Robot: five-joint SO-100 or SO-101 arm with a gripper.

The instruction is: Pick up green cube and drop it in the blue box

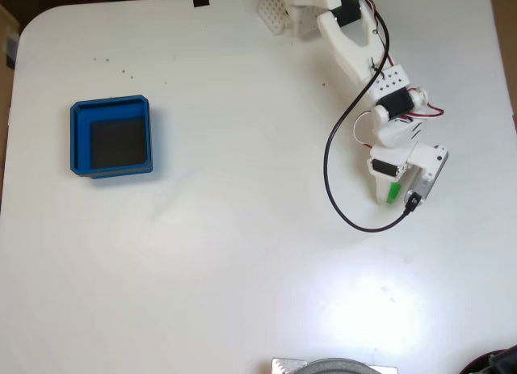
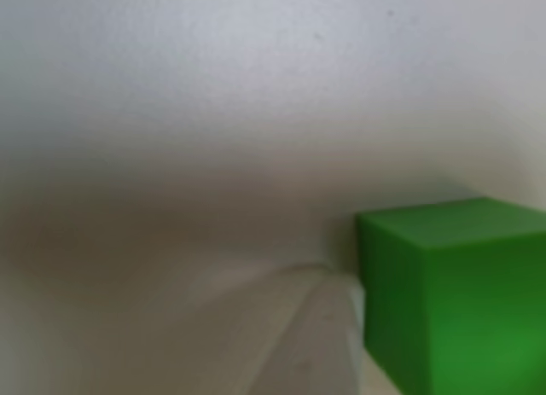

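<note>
— Where on the white desk (image 1: pixel 210 261)?
— Far to the tool's left in the fixed view: shallow square blue box (image 1: pixel 77 140) with thick walls and dark floor, well apart from everything else.
— And the white two-finger tool (image 1: pixel 393 193)?
— Down at the desk on the right side of the fixed view, below the white jointed arm (image 1: pixel 355 43).
— Anything at the tips?
— Small bright green matte cube (image 1: pixel 393 191), a sliver showing right at the tool's end. Looming large at lower right in the other view (image 2: pixel 452 301), blurred, resting on the pale surface.
— Clamped on it?
— Cannot tell; fingers hidden under the tool's body, no sure contact visible.
— In the way?
— Black cable (image 1: pixel 331 172) looping out to the tool's left, curving back beneath it. Bare desk between loop and box. Grey round object (image 1: pixel 335 366) at the bottom edge, below the tool and well apart.
</note>
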